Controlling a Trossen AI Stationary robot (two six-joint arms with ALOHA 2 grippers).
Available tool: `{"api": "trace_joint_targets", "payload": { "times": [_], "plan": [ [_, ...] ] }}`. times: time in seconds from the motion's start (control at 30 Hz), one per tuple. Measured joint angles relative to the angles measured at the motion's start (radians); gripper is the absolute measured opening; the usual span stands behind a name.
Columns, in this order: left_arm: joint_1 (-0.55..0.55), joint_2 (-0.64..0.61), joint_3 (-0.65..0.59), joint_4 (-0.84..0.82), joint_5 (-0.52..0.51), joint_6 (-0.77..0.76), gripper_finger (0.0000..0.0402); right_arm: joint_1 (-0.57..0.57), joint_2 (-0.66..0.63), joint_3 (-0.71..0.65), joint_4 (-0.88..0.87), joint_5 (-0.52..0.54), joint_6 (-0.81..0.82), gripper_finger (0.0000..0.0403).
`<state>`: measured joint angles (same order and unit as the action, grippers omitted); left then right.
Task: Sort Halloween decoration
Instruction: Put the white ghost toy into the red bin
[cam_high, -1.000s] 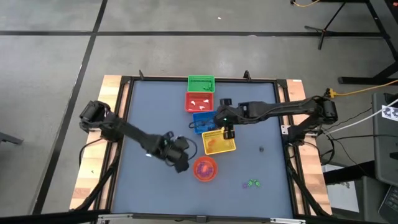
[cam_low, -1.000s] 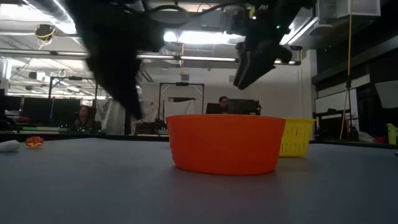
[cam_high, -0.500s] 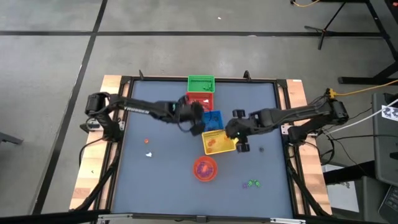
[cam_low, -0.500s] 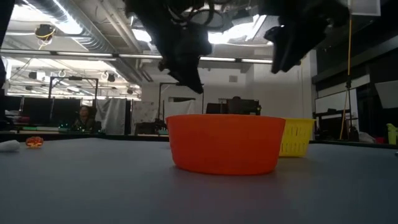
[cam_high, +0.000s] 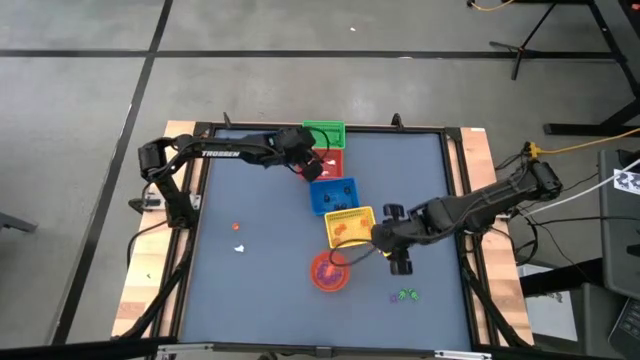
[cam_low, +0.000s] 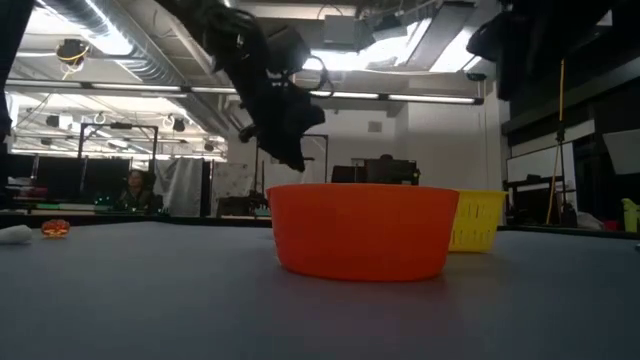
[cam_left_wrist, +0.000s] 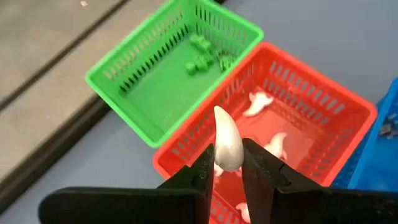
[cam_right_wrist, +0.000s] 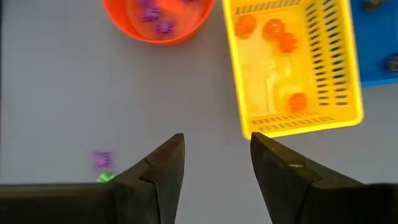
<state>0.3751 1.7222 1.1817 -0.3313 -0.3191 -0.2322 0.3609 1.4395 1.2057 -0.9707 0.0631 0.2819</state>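
**White trinket carried to the red basket**

High view: the left gripper (cam_high: 305, 163) has swung from beside the orange bowl (cam_high: 330, 271) up over the red basket (cam_high: 322, 164); the right gripper (cam_high: 393, 257) has dropped back, past the yellow basket (cam_high: 351, 228).

Low view: the left arm hangs beyond the bowl.

Left wrist view: jaws clenched on a white trinket (cam_left_wrist: 227, 138), above the red basket holding other white pieces. Release looks due.

Right wrist view: jaws released, empty, nearing the green and purple trinkets (cam_right_wrist: 104, 167) on the tabletop (cam_right_wrist: 62, 93).
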Motion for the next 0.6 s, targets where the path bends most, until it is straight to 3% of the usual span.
{"api": "trace_joint_targets", "payload": {
  "times": [0.33, 0.6],
  "plan": [
    [0.001, 0.0, -0.064, 0.107, 0.034, 0.002, 0.0046, 0.097, 0.0, 0.0, 0.001, 0.004, 0.133, 0.0184],
    [-0.023, 0.0, -0.065, 0.148, 0.034, 0.077, 0.0046, 0.147, 0.001, -0.001, 0.018, 0.004, 0.14, 0.0184]
  ]
}}
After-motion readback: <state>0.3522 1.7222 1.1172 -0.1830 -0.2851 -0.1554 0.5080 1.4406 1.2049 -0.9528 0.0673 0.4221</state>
